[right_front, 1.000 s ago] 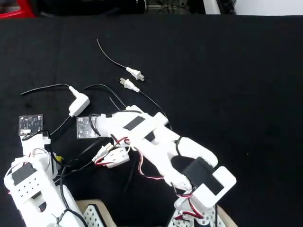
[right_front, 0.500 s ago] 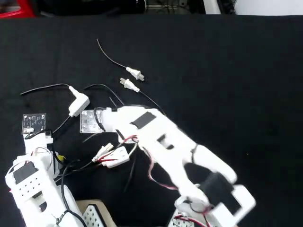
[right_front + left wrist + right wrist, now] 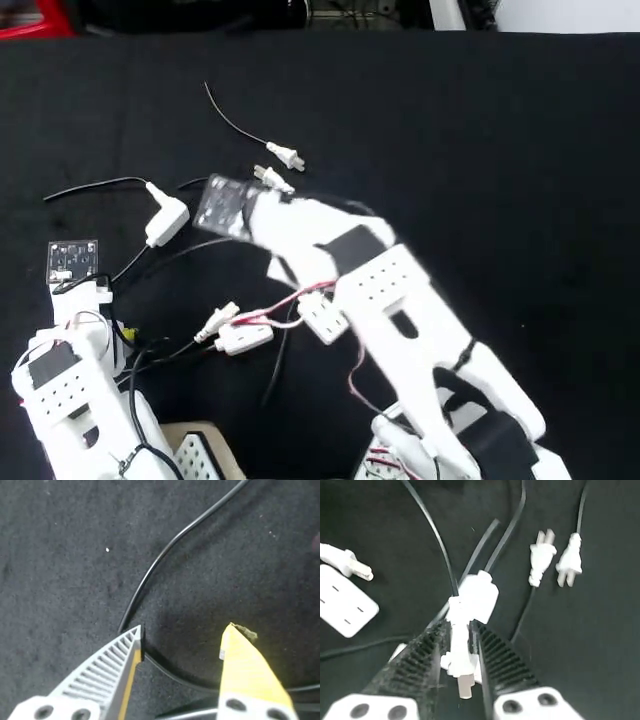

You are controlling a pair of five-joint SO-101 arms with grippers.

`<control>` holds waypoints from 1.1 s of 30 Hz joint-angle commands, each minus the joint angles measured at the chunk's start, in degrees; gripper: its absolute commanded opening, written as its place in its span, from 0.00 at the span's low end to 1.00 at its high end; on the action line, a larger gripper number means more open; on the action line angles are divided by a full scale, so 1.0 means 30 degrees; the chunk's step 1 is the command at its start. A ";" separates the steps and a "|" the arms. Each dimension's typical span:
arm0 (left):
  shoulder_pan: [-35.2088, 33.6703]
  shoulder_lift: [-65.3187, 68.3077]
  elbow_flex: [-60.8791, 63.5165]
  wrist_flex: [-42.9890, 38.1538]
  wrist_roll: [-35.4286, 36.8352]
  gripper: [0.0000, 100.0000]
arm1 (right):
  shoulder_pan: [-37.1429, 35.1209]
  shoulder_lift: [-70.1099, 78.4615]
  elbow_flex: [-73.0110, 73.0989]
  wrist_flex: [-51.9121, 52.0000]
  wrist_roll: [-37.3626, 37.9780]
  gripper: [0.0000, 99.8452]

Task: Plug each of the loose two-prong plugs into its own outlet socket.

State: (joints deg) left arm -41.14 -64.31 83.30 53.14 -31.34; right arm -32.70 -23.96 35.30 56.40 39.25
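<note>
Left hand (image 3: 182, 635): near left corner of the tabletop (image 3: 520, 150), jaws spread and empty, astride a black cord (image 3: 150, 575); probably parked clear.
Outlet socket (image 3: 245, 338): flat by the near edge, slots up to take prongs.
Right hand (image 3: 460, 627): clamped on a white plug (image 3: 472, 597), presumably for carrying to a socket.
Second plug (image 3: 272, 180), far plug (image 3: 285, 157): mid-tabletop, side by side, not yet plugged in.

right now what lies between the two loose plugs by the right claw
Bare black cloth; in the right wrist view one plug and the other plug lie side by side, apart.
</note>
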 commanded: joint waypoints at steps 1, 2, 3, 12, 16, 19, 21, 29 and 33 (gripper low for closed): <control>0.0161 -0.0176 -0.0103 -0.0293 0.0147 0.25 | 0.1289 -0.0337 -0.2652 0.2784 -0.0381 0.01; 0.0161 -0.0176 -0.0103 -0.0322 0.0147 0.25 | 0.1289 -0.0073 -0.2799 0.3048 -0.0469 0.01; 0.0161 -0.0176 -0.0103 -0.0322 0.0176 0.25 | 0.1289 0.0278 -0.2916 0.3223 -0.0498 0.01; 0.0161 -0.0176 -0.0161 -0.0352 0.0234 0.25 | 0.3429 0.3648 -0.4762 0.3839 -0.1758 0.01; 0.1216 -0.0176 -0.0161 -0.0410 0.0234 0.25 | 0.4513 0.2212 -0.6139 0.4542 -0.2755 0.01; 0.2242 -0.0176 -0.0220 -0.0410 0.0234 0.25 | 0.4571 -0.0015 -0.6286 0.4718 -0.3634 0.01; 0.2652 -0.0176 -0.0249 -0.0440 0.0234 0.25 | 0.4571 -0.1773 -0.6256 0.4659 -0.4689 0.01; 0.3179 -0.0176 0.0425 -0.3575 0.1319 0.25 | 0.3897 -0.8308 -0.4410 0.3751 -0.8234 0.01; 0.3238 -0.0176 0.0601 -0.5304 0.2960 0.25 | 0.2315 -1.2293 -0.1333 0.1875 -0.9875 0.01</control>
State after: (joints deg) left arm -32.18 -64.31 85.41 40.75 -25.89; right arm -21.27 -49.63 24.84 67.38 14.29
